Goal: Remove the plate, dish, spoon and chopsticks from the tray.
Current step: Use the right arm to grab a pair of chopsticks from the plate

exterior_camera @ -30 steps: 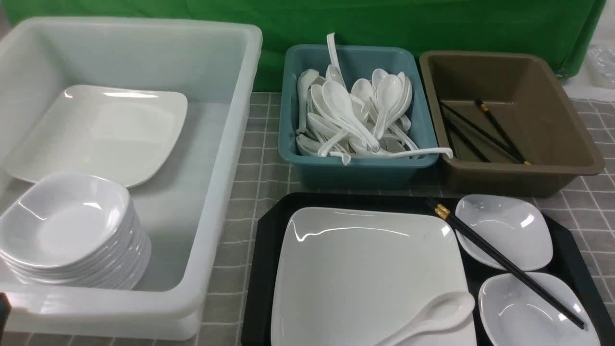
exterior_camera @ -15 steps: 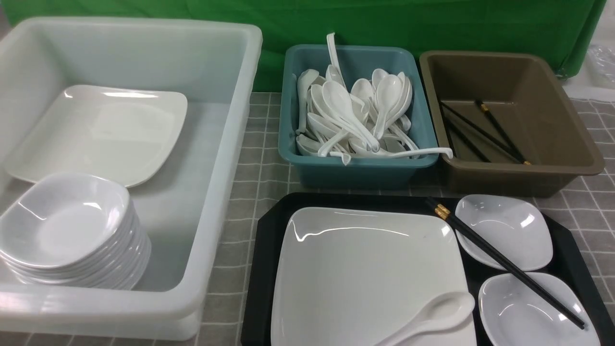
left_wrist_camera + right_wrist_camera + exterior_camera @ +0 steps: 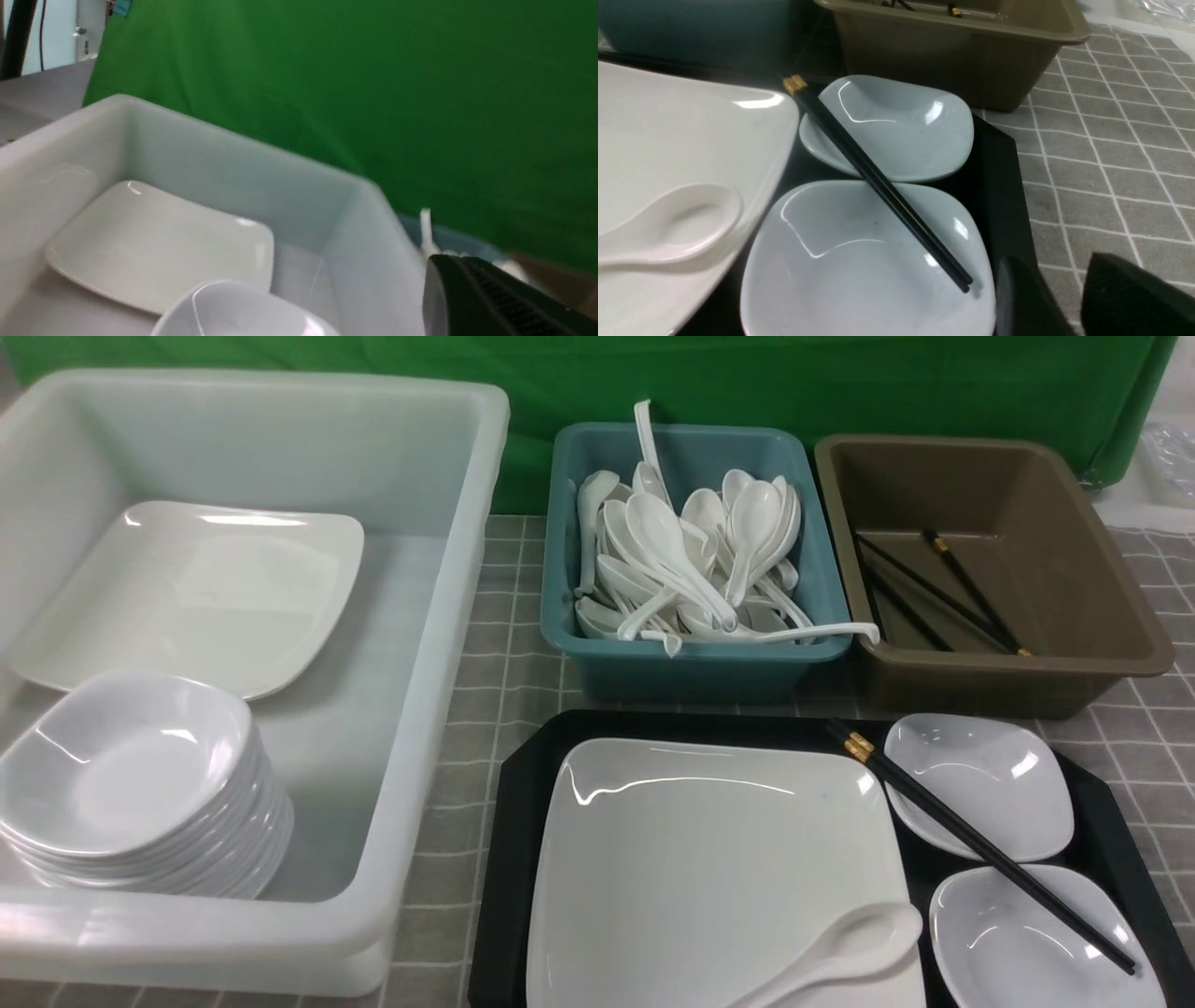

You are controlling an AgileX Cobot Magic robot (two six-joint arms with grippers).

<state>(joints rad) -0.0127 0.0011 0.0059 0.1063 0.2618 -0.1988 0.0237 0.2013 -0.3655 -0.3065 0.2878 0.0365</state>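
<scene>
The right hand (image 3: 1055, 268) hangs near the right edge of the tray (image 3: 516, 859), fingers parted with nothing between them. The left hand (image 3: 448, 284) is closed tight by the big white tub (image 3: 439, 616). On the tray lies the plate (image 3: 709, 859), the spoon (image 3: 840, 947) resting on its near right corner. Beside it sit two small dishes (image 3: 980, 784), one behind the other, with the chopsticks (image 3: 980, 845) slanting across both. Behind the tray on the desk (image 3: 495, 644) stand a blue tub (image 3: 691, 663) and a brown tub (image 3: 1008, 681).
</scene>
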